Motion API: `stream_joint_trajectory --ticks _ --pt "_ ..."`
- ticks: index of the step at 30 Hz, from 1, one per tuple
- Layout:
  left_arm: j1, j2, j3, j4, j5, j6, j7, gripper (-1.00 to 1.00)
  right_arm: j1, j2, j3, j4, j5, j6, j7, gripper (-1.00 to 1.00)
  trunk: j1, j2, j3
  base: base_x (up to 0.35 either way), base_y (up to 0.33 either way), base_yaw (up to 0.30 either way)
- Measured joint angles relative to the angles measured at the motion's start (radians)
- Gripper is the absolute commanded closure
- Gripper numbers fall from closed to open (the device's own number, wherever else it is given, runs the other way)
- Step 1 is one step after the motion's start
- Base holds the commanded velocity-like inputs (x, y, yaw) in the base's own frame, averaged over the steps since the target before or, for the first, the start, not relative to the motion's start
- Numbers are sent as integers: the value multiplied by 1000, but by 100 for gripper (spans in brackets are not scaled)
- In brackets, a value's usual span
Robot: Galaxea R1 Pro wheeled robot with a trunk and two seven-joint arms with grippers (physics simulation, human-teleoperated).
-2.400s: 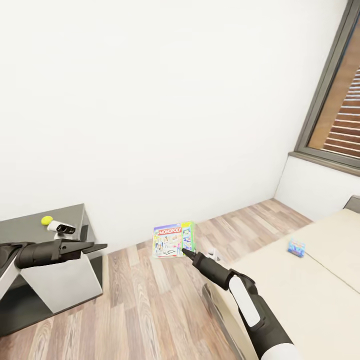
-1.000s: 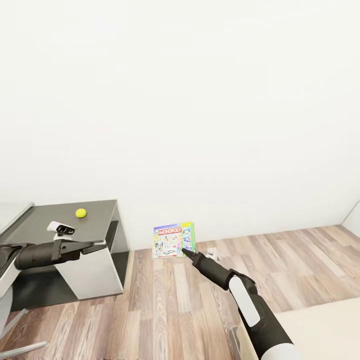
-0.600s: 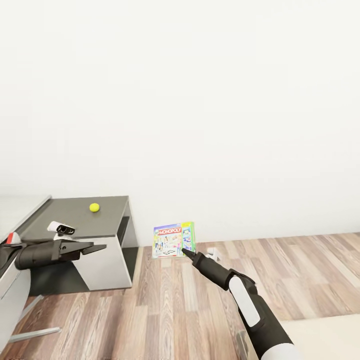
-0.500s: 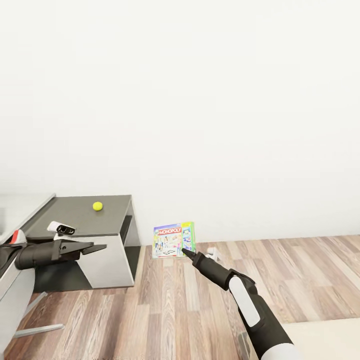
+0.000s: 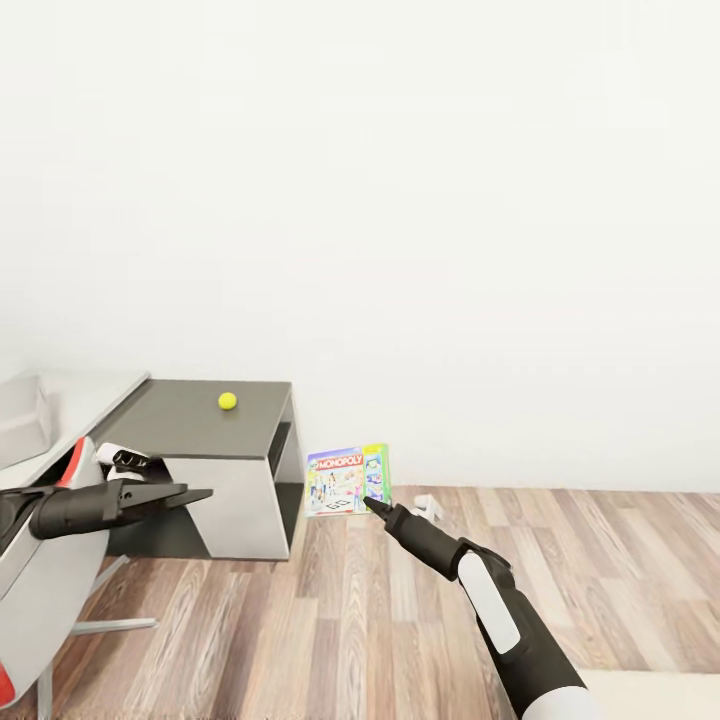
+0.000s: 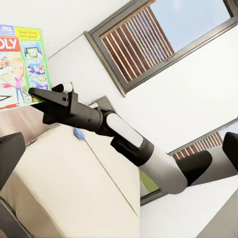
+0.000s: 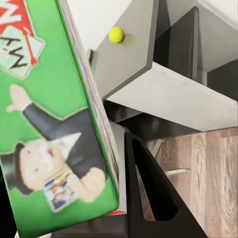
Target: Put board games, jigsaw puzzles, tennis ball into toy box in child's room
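Head view first: the right pincer (image 5: 372,503) is clamped on the green-and-white board game (image 5: 347,480), which stands upright in its grip with the printed "MONOPOLY" face turned toward the camera, held in the air above the plank floor (image 5: 380,620). Off to that pincer's left and a little farther away stands the desk (image 5: 185,425), its dark grey top carrying the small yellow-green ball (image 5: 228,401) near the back edge (well apart from anything else on that top). The pale grey part of the desk runs on further left, and at the very edge of the picture a corner of the light grey tub (image 5: 20,420) sits on it.

The left pincer (image 5: 190,494) is held out level in front of the desk's white side panel, with nothing in it; its fingers are spread wide open. A red-trimmed chair (image 5: 50,560) is just below and behind that arm.

From the right wrist, the board game (image 7: 54,124) lies against one dark finger (image 7: 148,198), with the ball (image 7: 116,34) beyond it on the desk (image 7: 129,64).

From the left wrist, the right pincer (image 6: 37,94) grips the board game (image 6: 20,64) at its lower corner, over the beige bed (image 6: 64,188).
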State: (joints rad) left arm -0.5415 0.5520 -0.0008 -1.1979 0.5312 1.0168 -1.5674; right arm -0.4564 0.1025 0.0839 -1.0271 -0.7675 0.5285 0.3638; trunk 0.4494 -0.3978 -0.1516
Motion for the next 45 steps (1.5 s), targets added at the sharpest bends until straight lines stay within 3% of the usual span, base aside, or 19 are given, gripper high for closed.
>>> stream_joint_trajectory --ticks 25,45 --pt "0 0 -1 0 1 0 0 -100 0 0 0 0 3 0 0 100 0 0 -20 142 38 203" --pt "0 6 19 35 5 2 0 -100 0 0 0 0 0 1 0 100 0 0 -37 -2 0 203"
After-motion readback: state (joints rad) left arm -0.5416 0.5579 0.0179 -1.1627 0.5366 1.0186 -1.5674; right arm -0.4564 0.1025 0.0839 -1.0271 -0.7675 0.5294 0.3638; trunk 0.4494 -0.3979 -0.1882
